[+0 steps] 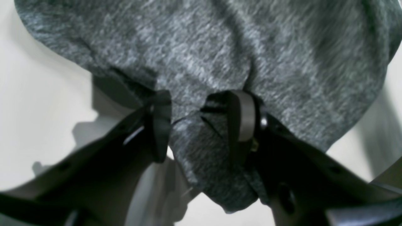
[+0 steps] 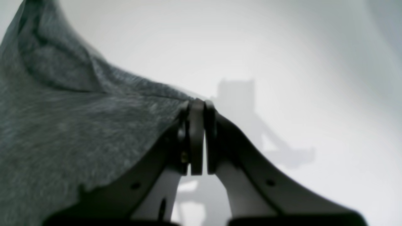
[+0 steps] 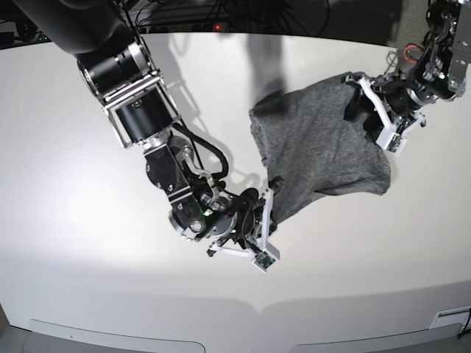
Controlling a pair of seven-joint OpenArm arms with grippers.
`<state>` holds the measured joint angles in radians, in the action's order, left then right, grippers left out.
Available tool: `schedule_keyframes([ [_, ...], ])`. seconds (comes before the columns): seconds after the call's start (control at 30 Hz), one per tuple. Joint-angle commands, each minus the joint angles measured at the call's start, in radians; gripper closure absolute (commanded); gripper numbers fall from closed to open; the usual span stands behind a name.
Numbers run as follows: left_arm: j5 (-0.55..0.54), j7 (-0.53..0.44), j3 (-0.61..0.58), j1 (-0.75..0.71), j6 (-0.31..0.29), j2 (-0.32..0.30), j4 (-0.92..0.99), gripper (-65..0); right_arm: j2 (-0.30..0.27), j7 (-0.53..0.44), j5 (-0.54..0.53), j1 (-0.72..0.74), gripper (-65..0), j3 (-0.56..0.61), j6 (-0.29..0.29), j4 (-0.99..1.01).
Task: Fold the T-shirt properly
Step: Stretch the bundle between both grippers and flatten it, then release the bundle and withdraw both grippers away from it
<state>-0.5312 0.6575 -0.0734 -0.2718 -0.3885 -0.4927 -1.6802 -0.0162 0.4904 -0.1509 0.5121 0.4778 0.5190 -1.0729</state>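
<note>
Your heather-grey knit T-shirt [image 3: 316,143] lies mostly on the white table [image 3: 73,220], one corner lifted by your right arm. Your right gripper [image 2: 197,108] is clamped tight on its lower corner. Your left gripper [image 1: 201,122] stands part open over a bunched fold at the far edge.

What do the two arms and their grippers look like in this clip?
Both arms are black, with silver bands on the joints and loose black cables. The right gripper and left gripper have black fingers and white brackets.
</note>
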Motion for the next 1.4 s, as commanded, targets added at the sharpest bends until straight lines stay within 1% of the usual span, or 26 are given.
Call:
schedule_keyframes([
  [0.0,-0.007,-0.015,0.007,-0.002,-0.001,-0.012,-0.017,-27.9,0.008,-0.043,0.006,0.034,0.0,-0.006,-0.018,-0.013],
  [0.1,-0.007,-0.016,0.007,-0.013,-0.001,-0.012,-0.017,-27.9,0.013,-0.087,0.045,0.034,0.0,-0.006,-0.036,-0.013],
  [0.2,-0.007,-0.015,0.007,-0.013,-0.001,-0.012,-0.017,-27.9,0.023,-0.092,0.085,0.034,0.0,-0.006,-0.045,-0.013],
  [0.3,-0.007,-0.020,0.007,-0.013,-0.001,-0.012,-0.017,-27.9,0.031,-0.094,0.089,0.034,0.0,-0.006,-0.045,-0.013],
  [0.33,-0.007,-0.020,0.007,-0.013,0.000,-0.012,-0.017,-27.9,0.033,-0.095,0.089,0.034,-5.8,-0.006,-0.045,-0.013],
  [0.4,-0.007,-0.023,0.007,-0.013,0.000,-0.012,-0.017,-27.9,0.039,-0.106,0.089,0.034,-23.3,-0.006,-0.045,-0.013],
  [0.43,-0.007,-0.024,0.007,-0.013,0.000,-0.012,-0.017,-27.9,0.039,-0.115,0.089,0.034,-29.9,-0.006,-0.045,-0.013],
  [0.47,-0.007,-0.031,0.007,-0.013,-0.001,-0.012,-0.017,-27.9,0.039,-0.124,0.089,0.034,-34.5,-0.006,-0.045,-0.013],
  [0.5,-0.007,-0.035,0.007,-0.013,0.000,-0.012,-0.017,-27.9,0.038,-0.133,0.089,0.037,-36.7,-0.006,-0.045,-0.013],
  [0.53,-0.007,-0.041,0.008,-0.013,-0.001,-0.012,-0.017,-27.9,0.038,-0.133,0.089,0.040,-36.8,-0.006,-0.045,-0.013],
  [0.67,-0.007,-0.061,0.008,-0.008,0.002,-0.012,-0.017,-27.9,0.038,-0.119,0.088,0.050,-36.7,-0.007,-0.048,-0.014],
  [0.73,-0.006,-0.082,0.016,-0.008,0.030,-0.012,-0.018,-27.9,0.038,-0.077,0.088,0.050,-36.6,-0.014,-0.048,-0.026],
  [0.8,-0.008,-0.100,0.041,-0.008,0.045,-0.012,-0.018,-27.9,0.038,-0.027,0.088,0.050,-36.6,-0.029,-0.048,-0.044],
  [0.87,-0.010,-0.105,0.082,-0.008,0.047,-0.012,-0.025,-27.9,0.038,0.030,0.088,0.050,-36.6,-0.063,-0.048,-0.068],
  [1.0,-0.077,-0.106,0.191,-0.008,0.068,-0.012,-0.049,-27.9,0.038,0.185,0.089,0.047,-36.3,-0.179,-0.047,-0.121],
  [1.07,-0.104,-0.106,0.248,-0.008,0.067,-0.012,-0.059,-27.1,0.038,0.238,0.093,0.038,-31.9,-0.253,-0.031,-0.149],
  [1.13,-0.116,-0.110,0.298,-0.008,0.067,-0.012,-0.063,-22.2,0.031,0.275,0.087,0.016,-24.8,-0.327,0.018,-0.187],
  [1.27,-0.131,-0.108,0.348,-0.014,0.066,-0.012,-0.063,-11.0,-0.037,0.370,-0.081,-0.056,-16.8,-0.431,0.082,-0.285],
  [1.3,-0.130,-0.108,0.349,-0.014,0.066,-0.013,-0.063,-7.3,-0.056,0.393,-0.115,-0.081,-13.8,-0.451,0.097,-0.315],
  [1.33,-0.126,-0.109,0.349,-0.014,0.066,-0.012,-0.063,-2.5,-0.077,0.419,-0.145,-0.108,-9.4,-0.469,0.112,-0.347],
  [1.37,-0.123,-0.109,0.349,-0.014,0.066,-0.012,-0.063,0.0,-0.097,0.450,-0.174,-0.137,-4.1,-0.486,0.121,-0.382],
])
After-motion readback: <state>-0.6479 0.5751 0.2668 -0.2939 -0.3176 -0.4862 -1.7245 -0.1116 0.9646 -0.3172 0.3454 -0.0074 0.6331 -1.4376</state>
